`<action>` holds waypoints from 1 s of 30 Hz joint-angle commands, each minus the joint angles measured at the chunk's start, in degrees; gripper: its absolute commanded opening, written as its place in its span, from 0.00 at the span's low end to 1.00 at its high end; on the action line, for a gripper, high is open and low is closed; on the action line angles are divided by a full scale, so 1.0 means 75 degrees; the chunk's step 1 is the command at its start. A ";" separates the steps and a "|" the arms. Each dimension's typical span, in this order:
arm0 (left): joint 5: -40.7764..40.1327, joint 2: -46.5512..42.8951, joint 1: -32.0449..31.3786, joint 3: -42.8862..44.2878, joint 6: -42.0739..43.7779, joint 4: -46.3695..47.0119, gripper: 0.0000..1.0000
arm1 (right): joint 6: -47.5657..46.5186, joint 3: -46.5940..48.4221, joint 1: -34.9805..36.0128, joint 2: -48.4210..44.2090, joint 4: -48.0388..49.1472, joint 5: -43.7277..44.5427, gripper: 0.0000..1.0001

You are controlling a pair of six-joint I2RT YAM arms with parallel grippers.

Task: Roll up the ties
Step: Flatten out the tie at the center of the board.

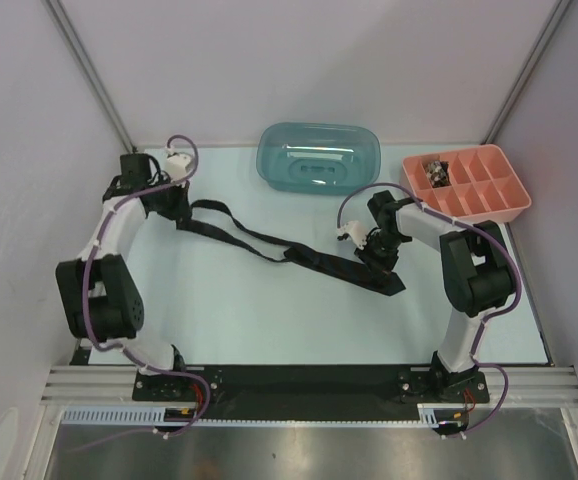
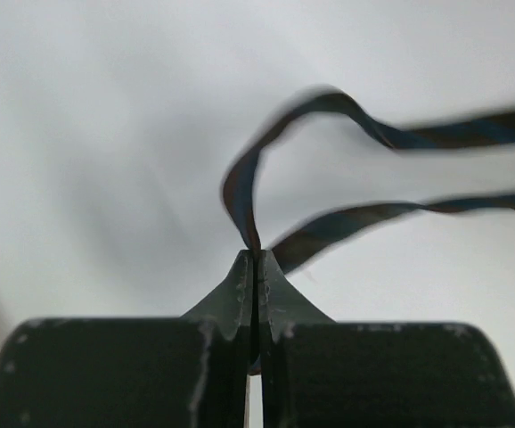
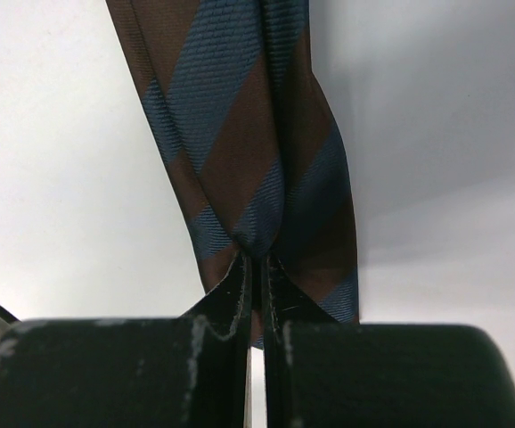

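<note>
The left gripper (image 2: 255,260) was pressed shut on a thin fold of the tie (image 1: 265,243). The right gripper (image 3: 257,260) pinched a wider, bunched part. Only the wrist views showed brown and blue diagonal stripes. From above the cloth looked black, slack across the table (image 1: 269,320) from upper left to centre right. Beyond it sat a teal tub (image 1: 269,170) and a pink divided tray (image 1: 466,182).

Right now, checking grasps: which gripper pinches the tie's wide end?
The right gripper, shut on the tie where it's broad; the left gripper pinches a narrow strip.
</note>
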 commanded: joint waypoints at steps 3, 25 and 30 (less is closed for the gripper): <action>-0.4997 -0.1100 -0.1106 -0.0689 0.1040 0.3870 0.00 | -0.0231 -0.0158 0.0021 0.0422 0.0136 0.0405 0.00; -0.8245 0.1347 -0.1647 -0.0435 0.3257 0.4952 0.00 | -0.0220 -0.0170 -0.0061 0.0352 0.0230 0.0429 0.00; -0.8004 0.1888 -0.1542 0.0083 0.2486 0.4752 0.24 | -0.0173 -0.0088 -0.0061 0.0375 0.0172 0.0359 0.00</action>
